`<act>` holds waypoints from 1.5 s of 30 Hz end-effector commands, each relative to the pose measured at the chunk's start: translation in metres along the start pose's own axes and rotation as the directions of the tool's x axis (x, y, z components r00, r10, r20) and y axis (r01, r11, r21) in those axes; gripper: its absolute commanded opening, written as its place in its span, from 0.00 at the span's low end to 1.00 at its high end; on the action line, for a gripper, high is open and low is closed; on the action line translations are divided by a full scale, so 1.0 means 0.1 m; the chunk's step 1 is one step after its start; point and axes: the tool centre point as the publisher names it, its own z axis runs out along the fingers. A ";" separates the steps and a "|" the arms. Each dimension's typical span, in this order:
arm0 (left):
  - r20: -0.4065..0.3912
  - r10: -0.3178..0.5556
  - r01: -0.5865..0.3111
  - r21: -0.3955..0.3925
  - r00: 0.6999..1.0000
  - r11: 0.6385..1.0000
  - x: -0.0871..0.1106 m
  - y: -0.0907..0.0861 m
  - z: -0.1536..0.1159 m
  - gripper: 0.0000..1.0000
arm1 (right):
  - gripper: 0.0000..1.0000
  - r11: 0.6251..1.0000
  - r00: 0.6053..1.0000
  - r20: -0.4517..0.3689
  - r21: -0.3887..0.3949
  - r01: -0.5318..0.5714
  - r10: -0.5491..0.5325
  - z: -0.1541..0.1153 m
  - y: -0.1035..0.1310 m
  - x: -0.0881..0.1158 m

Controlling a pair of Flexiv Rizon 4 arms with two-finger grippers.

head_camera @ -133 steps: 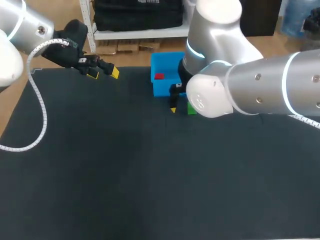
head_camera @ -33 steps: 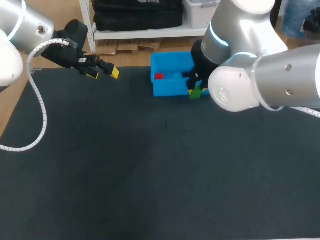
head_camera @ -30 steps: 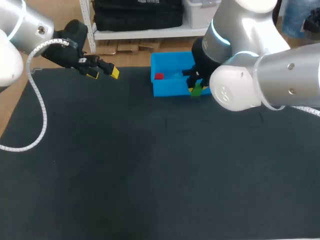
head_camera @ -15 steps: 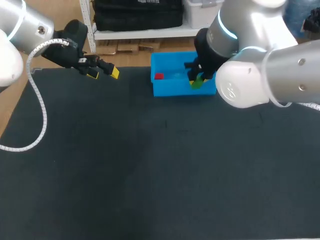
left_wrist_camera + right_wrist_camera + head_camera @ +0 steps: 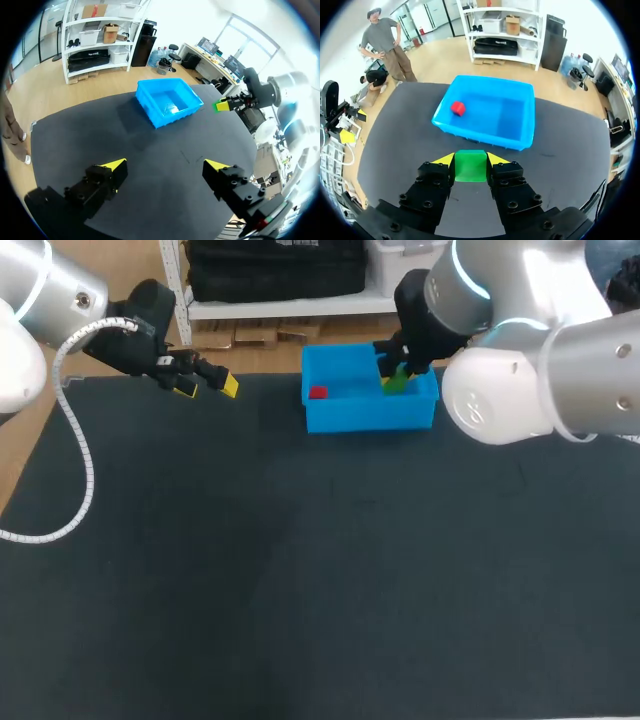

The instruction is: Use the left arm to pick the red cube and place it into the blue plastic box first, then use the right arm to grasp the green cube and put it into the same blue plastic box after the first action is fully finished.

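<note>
The red cube (image 5: 318, 393) lies inside the blue plastic box (image 5: 370, 418), near its left wall. My right gripper (image 5: 392, 374) hangs over the right part of the box, shut on the green cube (image 5: 397, 382). In the right wrist view the green cube (image 5: 470, 165) sits between the yellow tips of the right gripper (image 5: 470, 161), above the mat just short of the box (image 5: 485, 137), with the red cube (image 5: 457, 108) inside. My left gripper (image 5: 208, 381) stands open and empty at the table's far left. From the left wrist, the left gripper (image 5: 165, 165) looks towards the box (image 5: 180, 114).
The dark mat (image 5: 300, 570) covers the table, and the box stands at its far edge. In the left wrist view my right gripper shows to the right of the box, holding the green cube (image 5: 219, 106).
My right arm has lifted the green cube from in front of the box's right corner, carrying it back over the box's right side. The left arm has not moved.
</note>
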 end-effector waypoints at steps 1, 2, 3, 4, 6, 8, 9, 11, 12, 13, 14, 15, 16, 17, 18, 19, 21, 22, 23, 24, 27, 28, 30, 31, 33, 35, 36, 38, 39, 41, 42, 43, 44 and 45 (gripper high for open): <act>0.004 0.002 -0.002 0.003 1.000 1.000 0.01 0.00 0.00 1.00 | 0.00 1.000 1.000 0.014 0.002 0.004 -0.004 -0.08 -0.01 0.00; 0.004 0.002 -0.002 0.003 1.000 1.000 0.01 0.00 0.00 1.00 | 0.00 1.000 1.000 0.018 0.001 0.007 -0.007 -0.09 -0.01 -0.01; 0.004 0.002 -0.002 0.003 1.000 1.000 0.01 0.00 0.00 1.00 | 0.00 1.000 1.000 0.021 0.002 0.011 -0.011 -0.10 -0.01 -0.02; 0.004 0.002 -0.002 0.003 1.000 1.000 0.01 0.00 0.00 1.00 | 0.00 1.000 1.000 0.023 0.002 0.014 -0.014 -0.10 -0.01 -0.04; 0.004 0.002 -0.002 0.003 1.000 1.000 0.01 0.00 0.00 1.00 | 0.00 1.000 0.999 0.030 0.004 0.021 -0.021 -0.12 -0.01 -0.08; 0.004 0.002 -0.002 0.003 1.000 1.000 0.01 0.00 0.00 1.00 | 0.00 0.999 0.999 0.036 0.009 0.032 -0.032 -0.13 -0.02 -0.13; 0.004 0.002 -0.002 0.003 1.000 1.000 0.01 0.00 0.00 1.00 | 0.00 0.999 0.999 0.038 0.011 0.036 -0.036 -0.12 -0.02 -0.15; 0.004 0.002 -0.002 0.003 1.000 1.000 0.01 0.00 0.00 1.00 | 0.00 0.999 0.998 0.044 0.014 0.045 -0.045 -0.12 -0.03 -0.20; 0.004 0.002 -0.002 0.003 1.000 1.000 0.01 0.00 0.00 1.00 | 0.00 0.999 0.998 0.046 0.015 0.047 -0.048 -0.12 -0.03 -0.23; 0.004 0.002 -0.002 0.003 1.000 1.000 0.01 0.00 0.00 1.00 | 0.00 0.999 0.998 0.049 0.016 0.049 -0.050 -0.12 -0.03 -0.26; 0.004 0.002 -0.002 0.003 1.000 1.000 0.01 0.00 0.00 1.00 | 0.00 0.998 0.997 0.052 0.018 0.053 -0.053 -0.12 -0.03 -0.28; 0.004 0.002 -0.002 0.003 1.000 1.000 0.01 0.00 0.00 1.00 | 0.00 0.998 0.997 0.055 0.018 0.057 -0.058 -0.12 -0.02 -0.30; 0.004 0.002 -0.002 0.003 1.000 1.000 0.01 0.00 0.00 1.00 | 0.00 0.998 0.996 0.057 0.019 0.060 -0.061 -0.12 -0.02 -0.32; 0.004 0.002 -0.002 0.003 1.000 1.000 0.01 0.00 0.00 1.00 | 0.00 0.998 0.996 0.059 0.020 0.065 -0.066 -0.12 -0.02 -0.34; 0.004 0.002 -0.002 0.003 1.000 1.000 0.01 0.00 0.00 1.00 | 0.00 0.998 0.996 0.060 0.021 0.067 -0.068 -0.11 -0.01 -0.36; 0.004 0.002 -0.002 0.003 1.000 1.000 0.01 0.00 0.00 1.00 | 0.00 0.997 0.996 0.061 0.023 0.069 -0.070 -0.10 -0.01 -0.38; 0.004 0.002 -0.002 0.003 1.000 1.000 0.01 0.00 0.00 1.00 | 0.00 0.997 0.995 0.064 0.026 0.075 -0.077 -0.09 -0.02 -0.41; 0.004 0.002 -0.002 0.003 1.000 1.000 0.01 0.00 0.00 1.00 | 0.00 0.997 0.995 0.065 0.027 0.076 -0.078 -0.09 -0.02 -0.43; 0.004 0.002 -0.002 0.003 1.000 1.000 0.01 0.00 0.00 1.00 | 0.00 0.997 0.995 0.066 0.028 0.078 -0.080 -0.08 -0.02 -0.45; 0.004 0.002 -0.002 0.003 1.000 1.000 0.01 0.00 0.00 1.00 | 0.00 0.996 0.995 0.066 0.029 0.079 -0.081 -0.08 -0.02 -0.46; 0.004 0.002 -0.002 0.003 1.000 1.000 0.01 0.00 0.00 1.00 | 0.00 0.996 0.994 0.069 0.037 0.087 -0.089 -0.05 -0.05 -0.51; 0.004 0.002 -0.002 0.003 1.000 1.000 0.01 0.00 0.00 1.00 | 0.00 0.995 0.994 0.069 0.039 0.088 -0.090 -0.04 -0.05 -0.52; 0.004 0.002 -0.002 0.003 1.000 1.000 0.01 0.00 0.00 1.00 | 0.00 0.995 0.993 0.072 0.045 0.094 -0.097 -0.02 -0.06 -0.55; 0.004 0.002 -0.002 0.003 1.000 1.000 0.01 0.00 0.00 1.00 | 0.00 0.994 0.992 0.072 0.048 0.097 -0.100 -0.02 -0.06 -0.56; 0.004 0.002 -0.002 0.003 1.000 1.000 0.01 0.00 0.00 1.00 | 0.00 0.993 0.991 0.075 0.052 0.104 -0.108 -0.01 -0.07 -0.59; 0.004 0.002 -0.002 0.003 1.000 1.000 0.01 0.00 0.00 1.00 | 0.00 0.990 0.988 0.080 0.070 0.125 -0.131 0.00 -0.08 -0.63; 0.004 0.002 -0.002 0.003 1.000 1.000 0.01 0.00 0.00 1.00 | 0.00 0.988 0.987 0.082 0.074 0.132 -0.138 0.00 -0.08 -0.65; 0.004 0.002 -0.002 0.003 1.000 1.000 0.01 0.00 0.00 1.00 | 0.00 0.987 0.986 0.085 0.080 0.136 -0.143 0.01 -0.09 -0.68; 0.004 0.002 -0.002 0.003 1.000 1.000 0.01 0.00 0.00 1.00 | 0.00 0.986 0.985 0.086 0.085 0.141 -0.148 0.02 -0.10 -0.70; 0.004 0.002 -0.002 0.003 1.000 1.000 0.01 0.00 0.00 1.00 | 0.00 0.985 0.984 0.088 0.093 0.148 -0.156 0.01 -0.11 -0.72; 0.004 0.002 -0.002 0.003 1.000 1.000 0.01 0.00 0.00 1.00 | 0.00 0.984 0.983 0.089 0.096 0.150 -0.159 0.02 -0.12 -0.73; 0.004 0.002 -0.002 0.003 1.000 1.000 0.01 0.00 0.00 1.00 | 0.00 0.983 0.983 0.088 0.100 0.152 -0.161 0.02 -0.12 -0.74; 0.004 0.002 -0.002 0.003 1.000 1.000 0.01 0.00 0.00 1.00 | 0.00 0.983 0.983 0.088 0.101 0.153 -0.162 0.03 -0.13 -0.75; 0.004 0.002 -0.002 0.003 1.000 1.000 0.01 0.00 0.00 1.00 | 0.00 0.982 0.982 0.087 0.103 0.155 -0.165 0.04 -0.13 -0.75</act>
